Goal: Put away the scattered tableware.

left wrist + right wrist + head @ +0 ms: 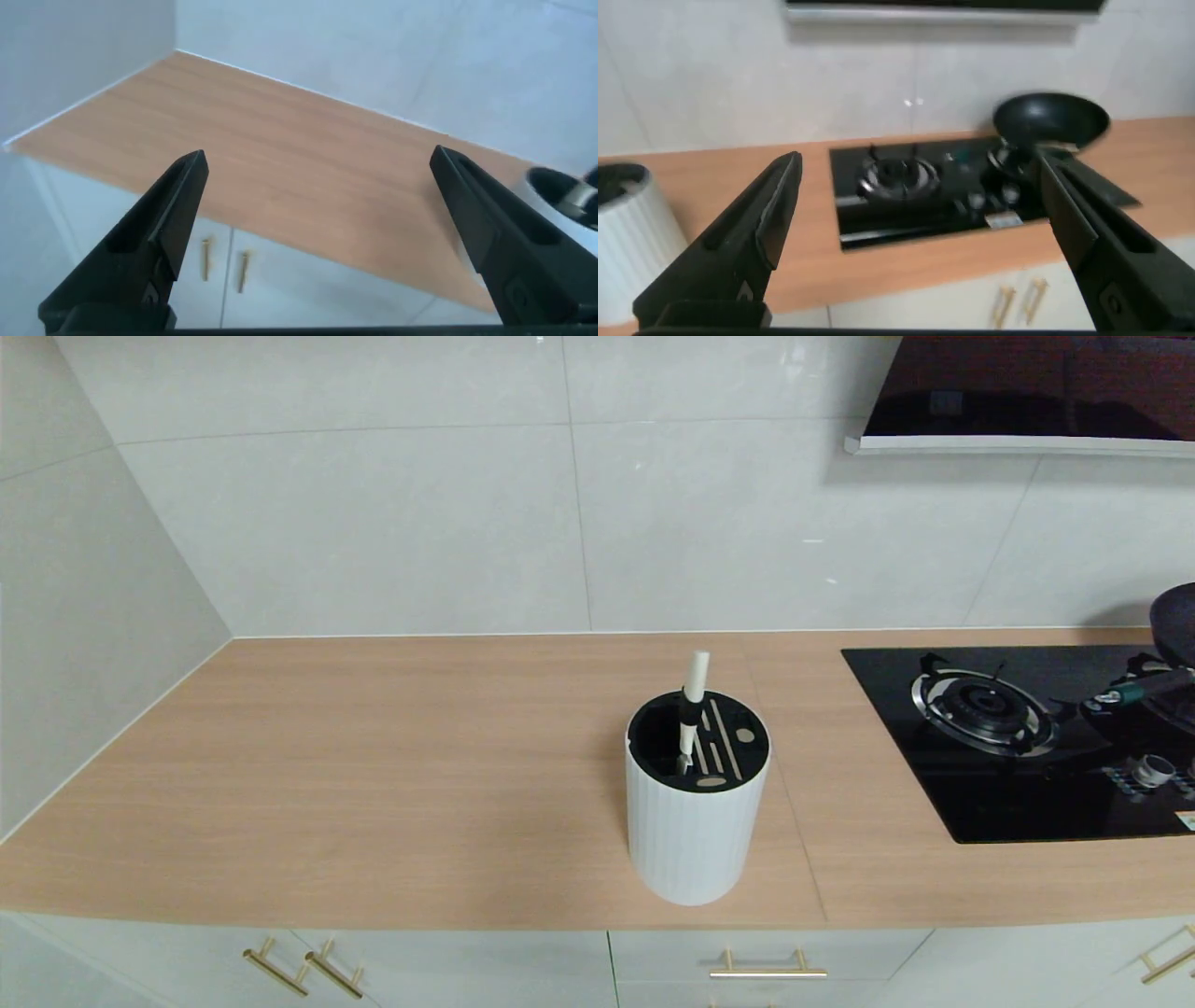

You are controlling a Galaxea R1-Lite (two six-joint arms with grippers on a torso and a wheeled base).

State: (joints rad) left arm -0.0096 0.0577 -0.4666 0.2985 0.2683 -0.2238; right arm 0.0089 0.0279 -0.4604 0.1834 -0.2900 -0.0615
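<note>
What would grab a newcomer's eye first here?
A white ribbed holder with a black slotted top stands near the front of the wooden counter, with one white-handled utensil standing in it. To its right sits a black gas hob with a dark pan at its right end.

A long light wooden countertop (373,756) is running along a pale tiled wall (373,523). At its right, a black glass gas hob (1008,803) is carrying a black frying pan (1178,621) on its right burner.
</note>
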